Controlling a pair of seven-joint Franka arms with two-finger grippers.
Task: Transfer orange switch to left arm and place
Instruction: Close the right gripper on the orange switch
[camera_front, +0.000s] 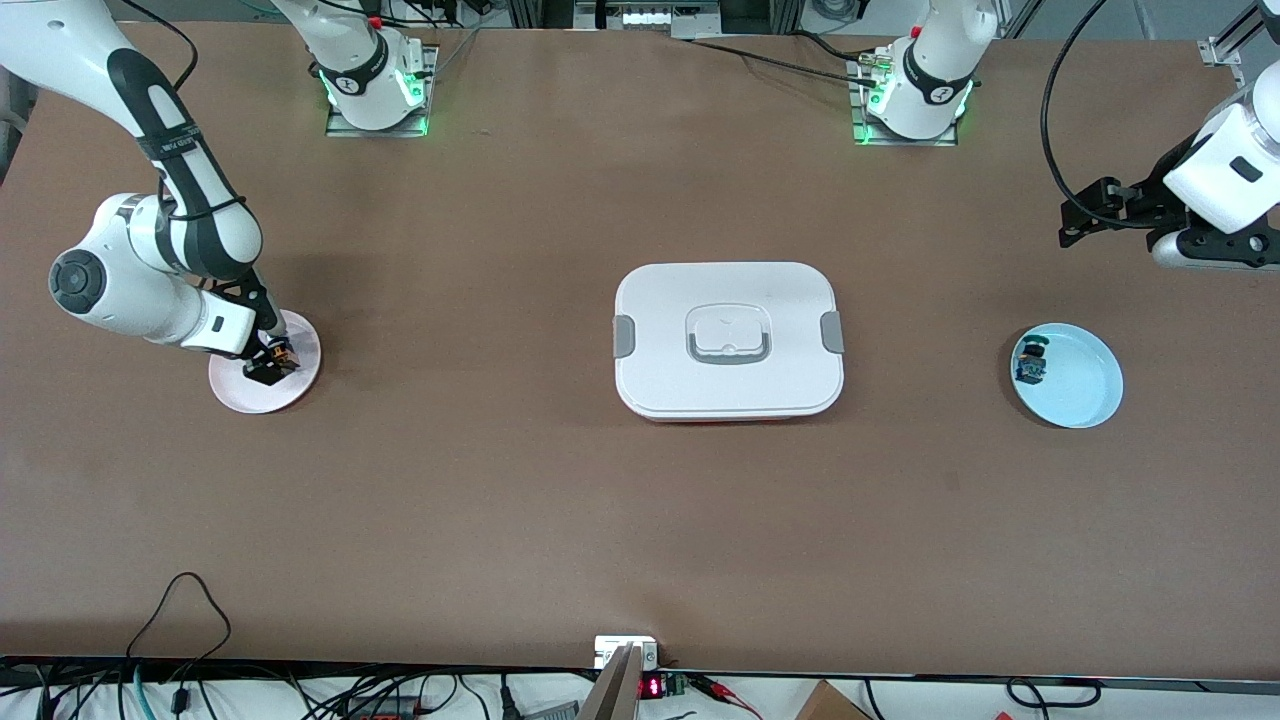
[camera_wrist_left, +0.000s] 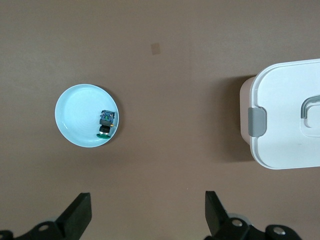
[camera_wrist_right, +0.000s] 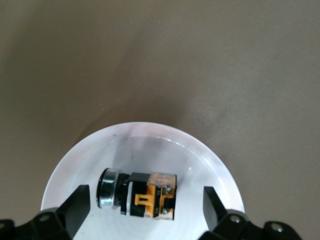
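Note:
The orange switch (camera_wrist_right: 145, 195) lies on its side in a pale pink plate (camera_wrist_right: 150, 142) at the right arm's end of the table, metallic end showing. My right gripper (camera_wrist_right: 146, 200) is down over it, open, one finger on each side of the switch with gaps between. In the front view the same gripper (camera_front: 270, 362) covers most of the switch (camera_front: 284, 352) on the plate (camera_front: 305, 350). The white box (camera_front: 728, 340) sits mid-table. My left gripper (camera_wrist_left: 147, 200) hangs open and empty, high above the left arm's end of the table.
A light blue plate (camera_front: 1075, 385) near the left arm's end holds a small black switch with teal parts (camera_front: 1031, 362). The left wrist view shows that plate (camera_wrist_left: 80, 107), the teal switch (camera_wrist_left: 106, 122) and one end of the box (camera_wrist_left: 290, 115).

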